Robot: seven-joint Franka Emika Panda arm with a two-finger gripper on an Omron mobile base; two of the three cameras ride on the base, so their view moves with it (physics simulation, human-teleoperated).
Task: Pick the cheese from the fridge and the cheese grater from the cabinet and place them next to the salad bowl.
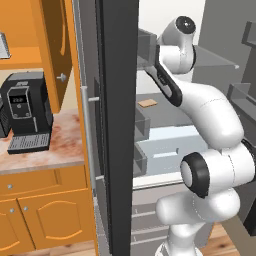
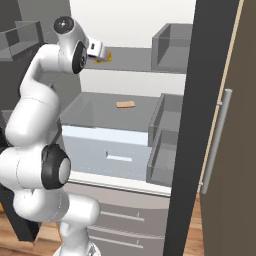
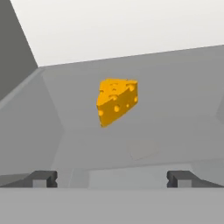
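Note:
The cheese (image 3: 116, 101), a small yellow-orange wedge with holes, lies on a grey upper shelf (image 2: 132, 59) inside the open fridge (image 2: 125, 130). In the hand view it sits straight ahead of my gripper (image 3: 111, 179), a short way beyond the dark fingertips (image 3: 43, 178), which stand wide apart with nothing between them. From the right base view, my gripper (image 2: 101, 54) hovers at the shelf's left end, just above a yellow bit of the cheese (image 2: 100, 61). The orange wall cabinet (image 1: 50, 35) stands open at the left. A grey object (image 1: 2, 46), cut off by the frame edge, is on its shelf. The salad bowl is out of view.
The thick black-edged fridge door (image 1: 117, 125) stands open between the arm and the counter (image 1: 45, 155); its grey bar handle (image 2: 215, 145) shows on the left. A black coffee machine (image 1: 25, 112) sits on the counter. A small tan piece (image 2: 125, 104) lies on the lower fridge shelf, and grey door bins (image 2: 167, 145) hang nearby.

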